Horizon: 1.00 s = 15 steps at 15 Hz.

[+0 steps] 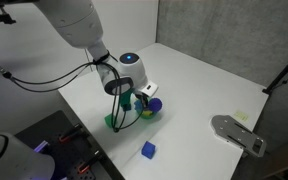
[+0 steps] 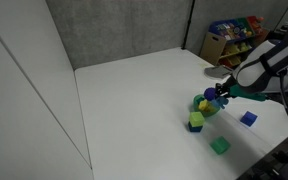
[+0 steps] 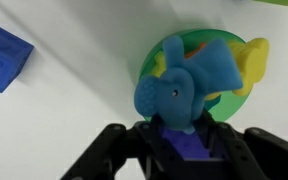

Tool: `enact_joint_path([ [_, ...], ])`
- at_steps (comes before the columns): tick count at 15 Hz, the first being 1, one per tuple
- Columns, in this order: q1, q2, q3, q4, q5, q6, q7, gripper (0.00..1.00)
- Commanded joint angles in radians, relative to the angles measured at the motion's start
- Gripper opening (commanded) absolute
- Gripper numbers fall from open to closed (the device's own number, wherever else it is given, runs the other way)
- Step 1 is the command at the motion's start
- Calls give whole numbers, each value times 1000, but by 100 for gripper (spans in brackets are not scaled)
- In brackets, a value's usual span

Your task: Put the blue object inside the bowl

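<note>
In the wrist view my gripper (image 3: pixel 184 140) is shut on a blue soft toy (image 3: pixel 184 85) shaped like an elephant, with a purple patch showing between the fingers below it. The toy hangs right over the small green bowl (image 3: pixel 232 98), which holds a yellow piece (image 3: pixel 252 58). No light-blue cube shows in any view. In both exterior views the gripper (image 1: pixel 134 100) (image 2: pixel 220 97) is low over the cluster of toys where the bowl (image 1: pixel 144 114) sits.
A royal-blue cube (image 3: pixel 4 57) (image 1: pixel 149 150) (image 2: pixel 248 118) lies apart from the cluster. A green cube (image 1: pixel 112 122) (image 2: pixel 219 146), a yellow-green cube (image 2: pixel 196 122) and a blue-purple ball (image 1: pixel 155 102) are close to the bowl. A grey device (image 1: pixel 239 133) lies near the table edge.
</note>
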<state>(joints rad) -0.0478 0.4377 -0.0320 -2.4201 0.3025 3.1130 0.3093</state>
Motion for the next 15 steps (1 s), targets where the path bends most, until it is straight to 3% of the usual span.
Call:
enact_joint_path([
  [1, 34, 55, -33, 40, -20, 37, -4, 11],
  [6, 76, 109, -65, 74, -24, 72, -8, 11],
  [7, 77, 114, -64, 76, -25, 76, -10, 26],
  [8, 78, 117, -64, 76, -25, 81, -13, 60],
  [10, 79, 112, -61, 70, -26, 94, -18, 60],
  [11, 82, 108, -62, 65, -26, 102, -20, 66],
  [15, 100, 74, -72, 38, -24, 128, -28, 98],
])
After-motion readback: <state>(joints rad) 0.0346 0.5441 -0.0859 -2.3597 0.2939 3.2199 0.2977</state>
